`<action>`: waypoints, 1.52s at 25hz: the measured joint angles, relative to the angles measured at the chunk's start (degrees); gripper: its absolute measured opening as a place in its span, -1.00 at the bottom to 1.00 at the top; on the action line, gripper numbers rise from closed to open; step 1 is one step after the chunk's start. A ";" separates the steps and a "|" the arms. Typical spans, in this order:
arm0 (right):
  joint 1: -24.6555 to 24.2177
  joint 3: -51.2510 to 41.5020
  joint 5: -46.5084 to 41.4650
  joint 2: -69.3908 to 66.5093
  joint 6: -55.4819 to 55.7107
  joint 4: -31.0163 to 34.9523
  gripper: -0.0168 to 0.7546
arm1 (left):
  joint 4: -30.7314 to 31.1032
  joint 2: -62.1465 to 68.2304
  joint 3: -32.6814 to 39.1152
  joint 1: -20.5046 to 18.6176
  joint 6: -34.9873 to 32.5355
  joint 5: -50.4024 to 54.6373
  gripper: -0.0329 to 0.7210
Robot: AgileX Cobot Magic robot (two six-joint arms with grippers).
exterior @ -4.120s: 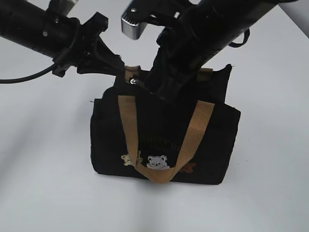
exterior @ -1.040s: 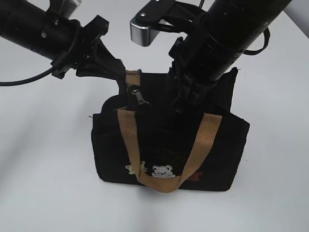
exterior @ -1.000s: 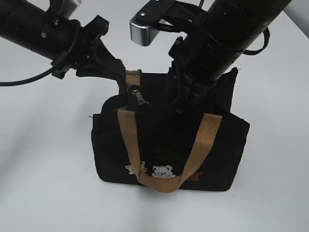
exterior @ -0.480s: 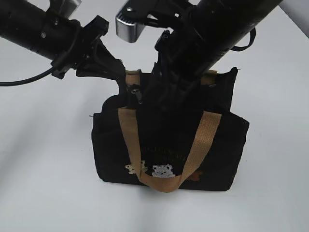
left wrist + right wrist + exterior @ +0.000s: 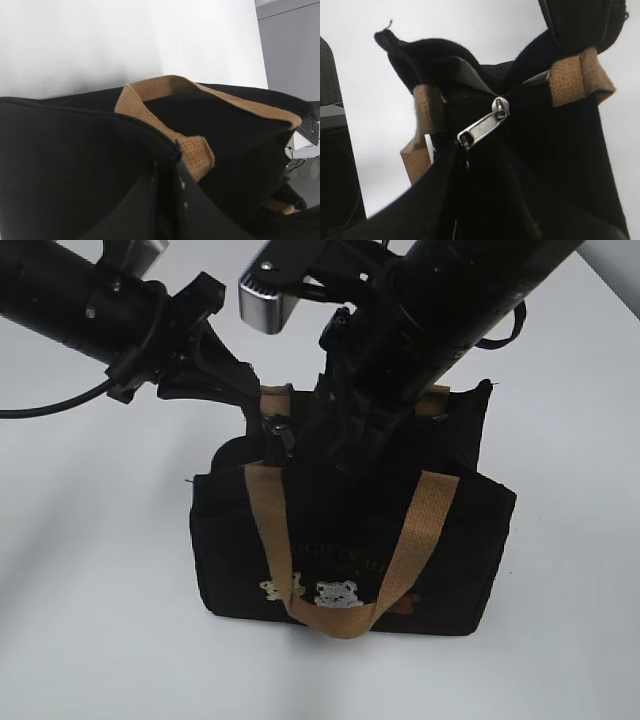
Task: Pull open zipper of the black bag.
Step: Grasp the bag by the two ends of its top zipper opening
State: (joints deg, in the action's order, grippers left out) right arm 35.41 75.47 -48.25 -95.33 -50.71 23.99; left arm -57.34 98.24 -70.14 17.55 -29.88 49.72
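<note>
The black bag (image 5: 225, 540) stands upright on the table with its bear patches facing me. My left gripper (image 5: 252, 405) is shut on the bag's top left edge, beside the rear tan handle (image 5: 165, 87); in the left wrist view its tips (image 5: 167, 165) pinch black fabric. My right gripper (image 5: 287, 443) reaches down over the bag's top to the zipper. Its silver pull tab (image 5: 482, 127) lies just ahead of the right gripper (image 5: 480, 150), the tab's lower end against the left fingertip (image 5: 456, 150). The jaws stand a little apart and nothing shows between them.
The white tabletop (image 5: 90, 590) surrounds the bag. The front tan handle (image 5: 268, 530) hangs in a loop down the bag's face. The right arm's body covers the middle of the bag's top. A black cable (image 5: 50, 400) trails off to the left.
The right gripper has swung left from the bag's middle to the pull tab, which had hung free and is now mostly covered in the exterior view. The left gripper has stayed put, and the bag has shifted a little toward the front.
</note>
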 joint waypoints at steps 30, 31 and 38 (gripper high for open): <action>0.00 0.00 -2.12 3.28 6.53 -8.49 -0.96 | 0.07 0.00 0.00 0.00 0.03 0.16 -0.88; 0.00 0.00 -2.79 3.83 8.04 -10.20 -0.96 | 0.01 0.00 0.00 0.00 0.03 0.16 -0.88; 0.00 0.00 -8.05 5.63 17.95 -20.41 -0.96 | 0.01 0.00 0.00 0.00 0.03 0.18 -0.88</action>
State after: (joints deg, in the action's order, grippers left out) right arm 35.41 75.47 -56.30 -89.69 -32.75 3.58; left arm -57.33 98.24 -70.14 17.55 -29.86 49.90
